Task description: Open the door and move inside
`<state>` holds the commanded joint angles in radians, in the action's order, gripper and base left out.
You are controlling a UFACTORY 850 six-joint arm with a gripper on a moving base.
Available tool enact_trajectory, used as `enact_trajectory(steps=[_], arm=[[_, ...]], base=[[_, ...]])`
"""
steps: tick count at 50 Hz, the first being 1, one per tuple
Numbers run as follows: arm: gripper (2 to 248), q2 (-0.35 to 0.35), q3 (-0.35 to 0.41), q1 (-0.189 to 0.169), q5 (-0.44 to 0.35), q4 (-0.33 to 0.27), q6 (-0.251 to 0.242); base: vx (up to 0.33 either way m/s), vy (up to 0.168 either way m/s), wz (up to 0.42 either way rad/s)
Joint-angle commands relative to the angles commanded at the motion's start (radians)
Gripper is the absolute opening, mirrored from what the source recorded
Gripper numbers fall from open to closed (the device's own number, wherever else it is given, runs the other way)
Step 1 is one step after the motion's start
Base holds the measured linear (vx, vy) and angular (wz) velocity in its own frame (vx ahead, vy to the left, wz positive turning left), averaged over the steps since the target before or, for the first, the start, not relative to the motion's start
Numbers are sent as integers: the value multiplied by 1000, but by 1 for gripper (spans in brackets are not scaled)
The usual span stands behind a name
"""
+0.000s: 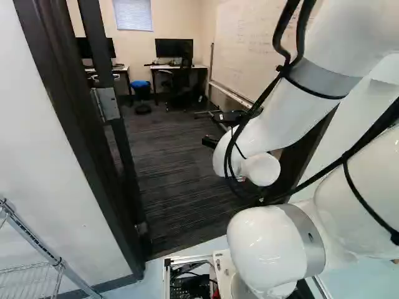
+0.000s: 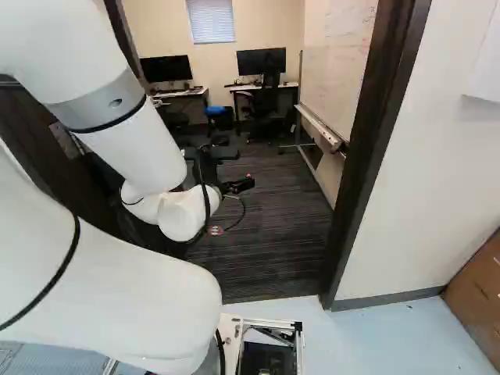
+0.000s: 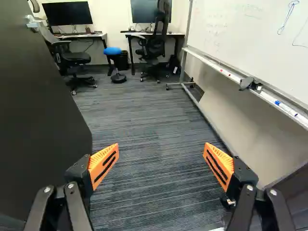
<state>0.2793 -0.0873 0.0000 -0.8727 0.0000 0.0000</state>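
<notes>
In the right base view my gripper (image 2: 233, 169) reaches through the doorway, beyond the dark door frame (image 2: 369, 156). The wrist view shows the gripper (image 3: 161, 166) with its two orange-padded fingers wide apart and only carpet visible between them. A dark door (image 3: 38, 110) stands swung inward, beside one finger and apart from it as far as I can tell. Its metal handle (image 3: 32, 23) is near the door's far edge. In the left base view a hinge (image 1: 106, 103) shows on the frame's left side, and the door is seen nearly edge-on.
Striped carpet (image 3: 144, 125) covers the room's floor. A whiteboard on a wheeled stand (image 3: 204, 113) lines the side opposite the door. Desks, chairs and a blue-topped stool (image 3: 115, 52) stand at the back. Outside are a wire rack (image 1: 37, 246) at left and a brown cabinet (image 2: 476, 293) at right.
</notes>
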Motion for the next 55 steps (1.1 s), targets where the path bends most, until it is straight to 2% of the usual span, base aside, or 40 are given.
enact_trajectory(steps=[22, 55], arm=[[247, 0, 0, 0, 0, 0, 0], [247, 0, 0, 0, 0, 0, 0]], base=[[43, 1, 0], [148, 4, -8]])
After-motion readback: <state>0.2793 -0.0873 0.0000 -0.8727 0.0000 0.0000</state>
